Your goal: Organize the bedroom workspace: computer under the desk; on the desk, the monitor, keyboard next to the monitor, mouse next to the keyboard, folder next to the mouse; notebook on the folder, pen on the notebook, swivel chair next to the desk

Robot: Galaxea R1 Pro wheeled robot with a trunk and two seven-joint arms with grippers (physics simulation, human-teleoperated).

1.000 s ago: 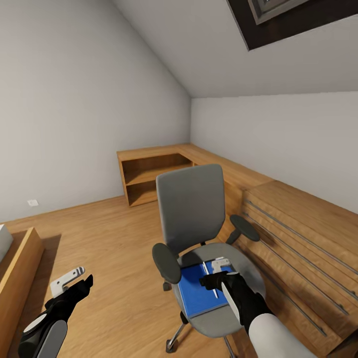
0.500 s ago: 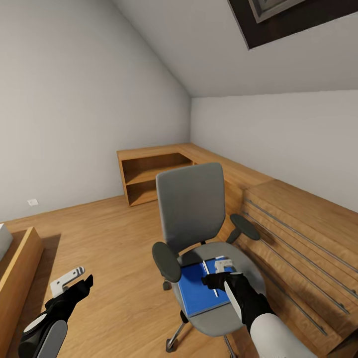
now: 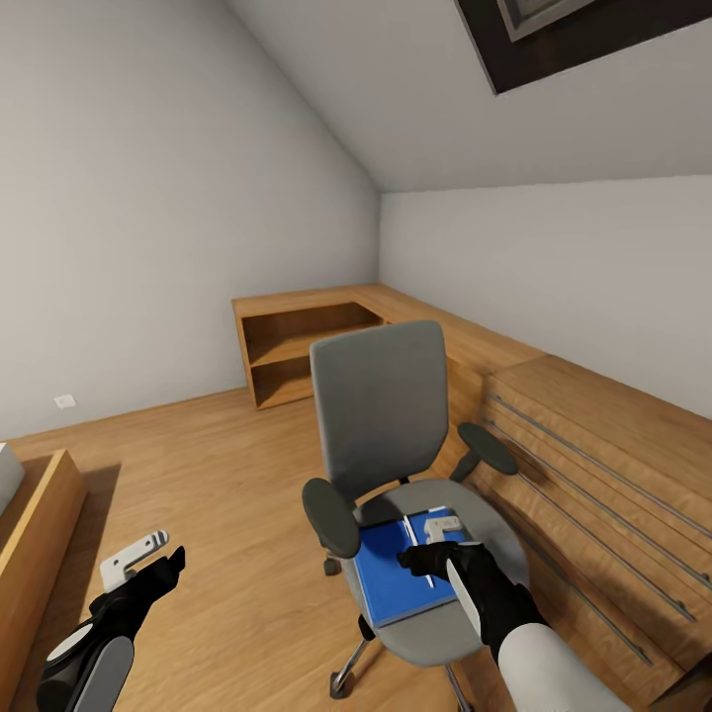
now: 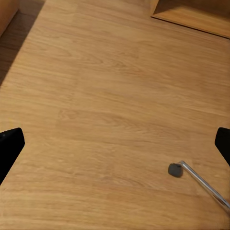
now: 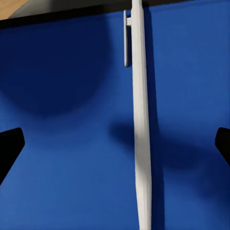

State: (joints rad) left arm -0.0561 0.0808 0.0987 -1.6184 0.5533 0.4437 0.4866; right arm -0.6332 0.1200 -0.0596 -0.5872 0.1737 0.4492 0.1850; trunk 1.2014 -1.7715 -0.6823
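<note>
The grey swivel chair stands mid-room, facing me. On its seat lies the blue folder, and a thin white pen rests on top of it. My right gripper hovers open just above the folder, straddling the pen. Close up, the pen runs lengthwise across the folder, with my right gripper spread to either side and touching nothing. My left gripper hangs open over bare floor, left of the chair. The desk, monitor, keyboard, mouse, computer and notebook are out of view.
A low wooden drawer cabinet runs along the right wall, close to the chair. A wooden corner shelf unit stands behind it. A wooden frame sits at the left edge. A chrome chair leg with a caster lies under my left gripper.
My right gripper has sunk very slightly toward the folder and pen. The left arm and the chair have stayed put.
</note>
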